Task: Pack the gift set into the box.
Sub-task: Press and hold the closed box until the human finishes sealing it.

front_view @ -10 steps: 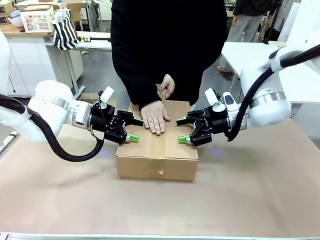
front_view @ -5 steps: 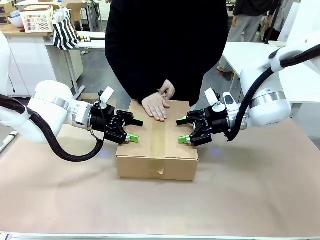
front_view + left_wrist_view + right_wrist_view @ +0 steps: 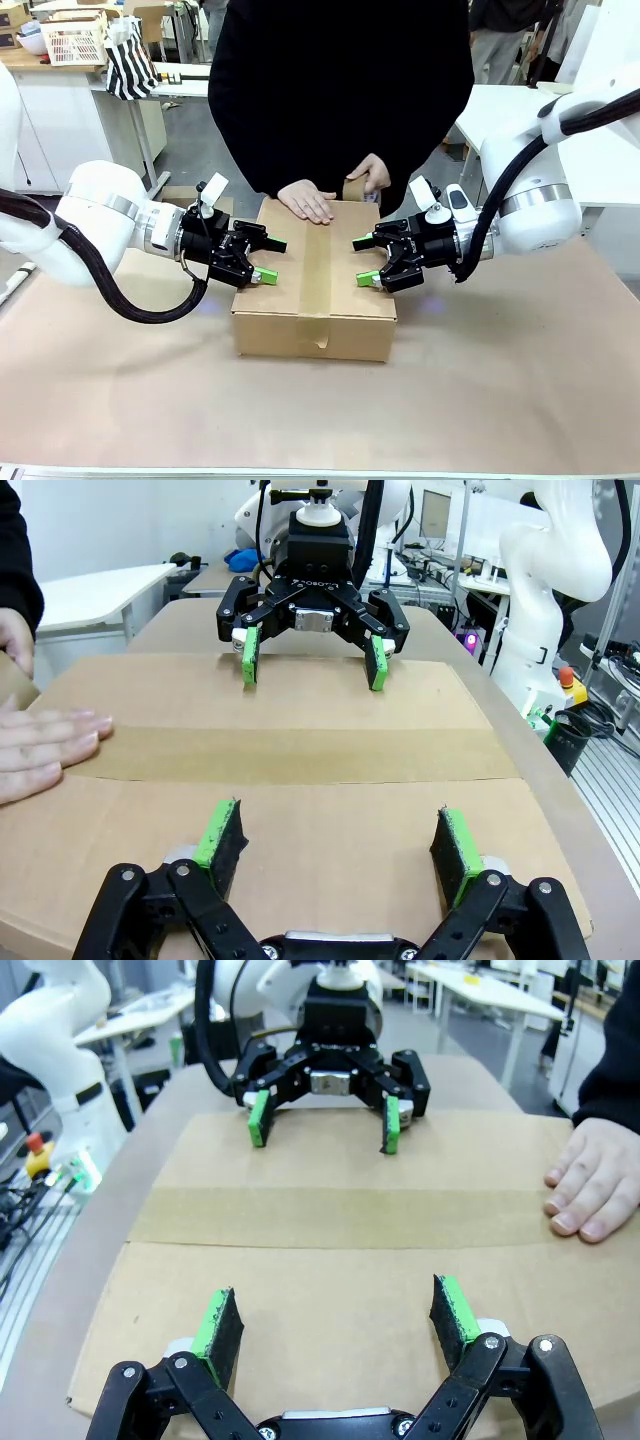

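- I'm seeing the box [image 3: 314, 278] with its flaps shut and a strip of tape [image 3: 317, 268] running along the centre seam, so packing looks nearly finished.
- I'm judging the gift set is inside the box; I cannot tell.
- The person's hand [image 3: 308, 201] is pressing the box's far edge, the other hand holding a tape roll [image 3: 356, 188] there.
- I'm holding the left gripper [image 3: 267, 259] and right gripper [image 3: 365, 261] spread wide over the box's lid, gripping nothing.

The front view looks across the surface [image 3: 500, 400] toward the person; each wrist view sits low, close over the taped brown corrugated cardboard box [image 3: 315, 290], facing the opposite arm across its shared top.
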`<state>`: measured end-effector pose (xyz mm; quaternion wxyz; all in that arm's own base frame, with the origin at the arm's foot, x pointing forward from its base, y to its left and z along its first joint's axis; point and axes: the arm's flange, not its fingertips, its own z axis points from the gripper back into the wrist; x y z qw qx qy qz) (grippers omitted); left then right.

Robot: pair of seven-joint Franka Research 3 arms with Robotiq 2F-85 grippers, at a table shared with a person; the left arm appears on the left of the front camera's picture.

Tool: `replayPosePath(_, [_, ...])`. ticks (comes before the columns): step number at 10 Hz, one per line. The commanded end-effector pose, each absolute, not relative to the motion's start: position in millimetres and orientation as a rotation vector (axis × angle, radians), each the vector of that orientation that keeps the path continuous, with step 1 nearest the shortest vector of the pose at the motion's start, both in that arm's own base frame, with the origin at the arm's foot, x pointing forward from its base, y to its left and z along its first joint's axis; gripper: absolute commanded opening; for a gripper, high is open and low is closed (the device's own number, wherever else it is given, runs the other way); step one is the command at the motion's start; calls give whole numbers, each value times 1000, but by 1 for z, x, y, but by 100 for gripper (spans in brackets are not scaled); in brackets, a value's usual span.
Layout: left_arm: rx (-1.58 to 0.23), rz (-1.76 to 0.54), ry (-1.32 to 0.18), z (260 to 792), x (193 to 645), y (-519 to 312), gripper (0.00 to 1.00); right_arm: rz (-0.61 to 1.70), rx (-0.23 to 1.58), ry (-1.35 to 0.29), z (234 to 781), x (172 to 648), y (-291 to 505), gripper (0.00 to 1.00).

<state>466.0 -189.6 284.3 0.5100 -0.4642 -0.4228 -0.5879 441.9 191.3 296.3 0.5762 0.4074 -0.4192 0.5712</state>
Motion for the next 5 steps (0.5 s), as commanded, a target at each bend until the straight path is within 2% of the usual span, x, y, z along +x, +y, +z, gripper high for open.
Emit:
replayPosePath(1, [-1107,-1430,-1028,283,464,-189,100,1340,950,-977,295,441,191,100])
replayPosePath(5, [-1107,-1430,-1028,283,464,-189,100,1340,950,-977,295,441,191,100])
